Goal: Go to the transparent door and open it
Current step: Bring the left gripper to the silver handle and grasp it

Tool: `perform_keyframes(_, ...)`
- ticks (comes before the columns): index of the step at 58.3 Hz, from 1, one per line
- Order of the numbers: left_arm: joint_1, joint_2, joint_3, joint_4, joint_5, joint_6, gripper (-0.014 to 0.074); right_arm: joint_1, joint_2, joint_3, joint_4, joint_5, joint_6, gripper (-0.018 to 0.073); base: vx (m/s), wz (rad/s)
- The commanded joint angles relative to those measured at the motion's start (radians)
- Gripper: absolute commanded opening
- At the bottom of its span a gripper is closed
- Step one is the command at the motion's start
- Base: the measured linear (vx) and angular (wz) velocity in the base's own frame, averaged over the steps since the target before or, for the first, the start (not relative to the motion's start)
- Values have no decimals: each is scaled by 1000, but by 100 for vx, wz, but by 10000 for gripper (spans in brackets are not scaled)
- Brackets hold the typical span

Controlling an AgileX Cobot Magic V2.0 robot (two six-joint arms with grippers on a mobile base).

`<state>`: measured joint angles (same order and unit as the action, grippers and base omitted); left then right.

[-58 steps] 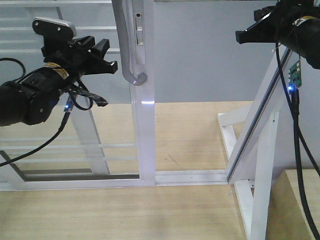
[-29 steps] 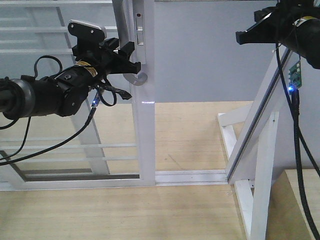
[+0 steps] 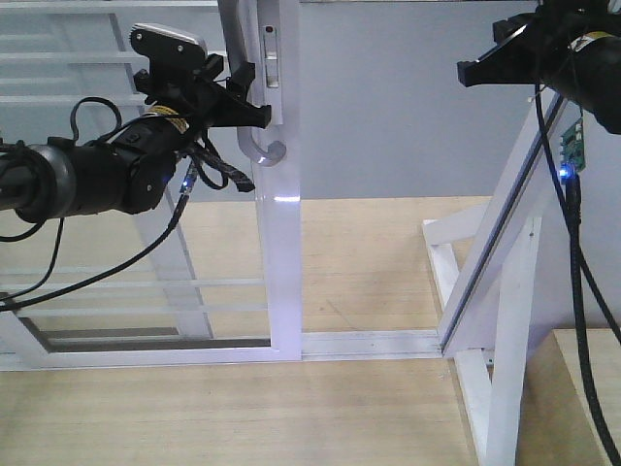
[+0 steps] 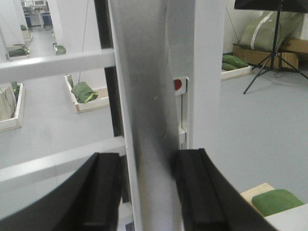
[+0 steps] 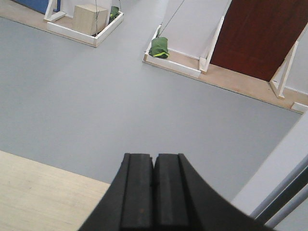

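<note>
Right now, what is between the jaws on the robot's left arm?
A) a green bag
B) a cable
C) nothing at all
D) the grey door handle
D: in the left wrist view the grey door handle runs straight up between the two black jaws of the left arm, one jaw on each side of it.

Left arm [image 3: 87, 180]: extended level, reaching rightward.
Left pincer [image 3: 252, 94]: fingers [image 4: 108, 192] parted, tips pointing forward.
Right arm [image 3: 582, 68]: raised high.
Right pincer [image 5: 154, 161]: fingers pressed together, angled downward.
</note>
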<state>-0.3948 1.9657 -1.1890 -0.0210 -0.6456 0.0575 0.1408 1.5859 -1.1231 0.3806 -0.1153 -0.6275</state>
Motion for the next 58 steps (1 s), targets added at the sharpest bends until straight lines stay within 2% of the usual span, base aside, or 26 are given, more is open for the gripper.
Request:
perform_keyframes(1,-7,-45,-45,-12,-74,-19,409,-4,-46,-29,-11,-83,-8,-3,0,0)
perform_keyframes(23,-7,6,-114,-14,-48,-20,409,-4,-46,-29,-11,-89,-8,-3,0,0)
perform_keyframes(27,-4,7,-114,-43,-48,-19,409,-4,-46,-29,-11,-93,-8,-3,0,0)
perform_keyframes(38,15,7,-113,-189,-62,-11,409,-4,-46,-29,-11,-100,-8,-3,0,0)
perform_keyframes(47,15,6,-113,-190,-65,-3,391,-4,-46,-29,-11,-101,-8,-3,0,0)
perform_keyframes(58,15,1,-113,-194,-63,62,325,-4,-46,-29,-11,-107,-7,-3,0,0)
